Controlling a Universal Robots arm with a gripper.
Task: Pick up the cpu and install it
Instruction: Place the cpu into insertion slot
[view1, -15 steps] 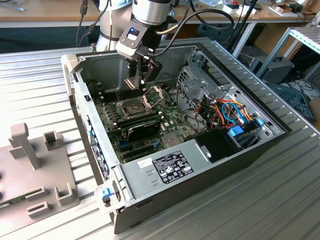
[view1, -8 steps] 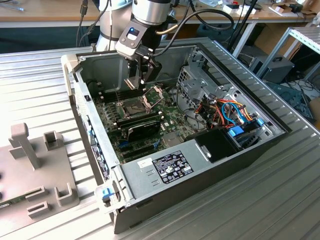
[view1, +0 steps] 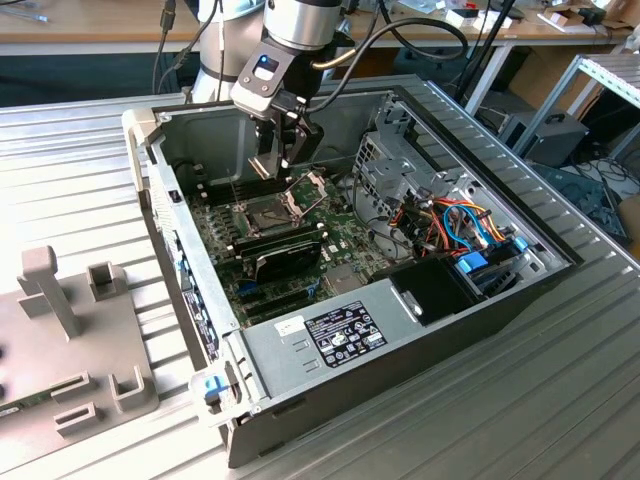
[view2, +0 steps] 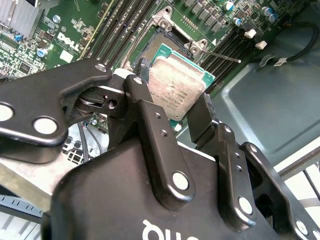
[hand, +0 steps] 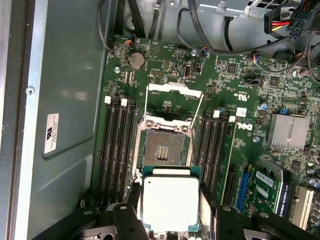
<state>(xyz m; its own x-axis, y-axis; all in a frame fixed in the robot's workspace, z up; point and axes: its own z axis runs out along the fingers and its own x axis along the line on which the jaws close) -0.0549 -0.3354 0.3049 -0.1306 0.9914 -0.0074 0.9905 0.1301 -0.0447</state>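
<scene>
My gripper (view1: 278, 150) hangs inside the open computer case (view1: 520, 290), shut on the cpu (hand: 170, 195), a small square chip with a silver-grey top and green edge. In both wrist views the black fingers (view2: 145, 100) press on two opposite sides of the cpu (view2: 177, 87). The chip is held slightly tilted above the green motherboard (hand: 240, 90), just beside the bare socket (hand: 164, 147). The socket's metal load plate (hand: 172, 97) stands hinged open. In the exterior view the socket (view1: 262, 212) lies directly under the gripper.
Memory slots (hand: 117, 145) flank the socket on both sides. A long black card (view1: 285, 255) lies nearer the power supply (view1: 335, 335). The drive cage (view1: 390, 170) and coloured cables (view1: 465, 230) fill the exterior view's right. A grey fixture (view1: 70, 330) stands outside the case.
</scene>
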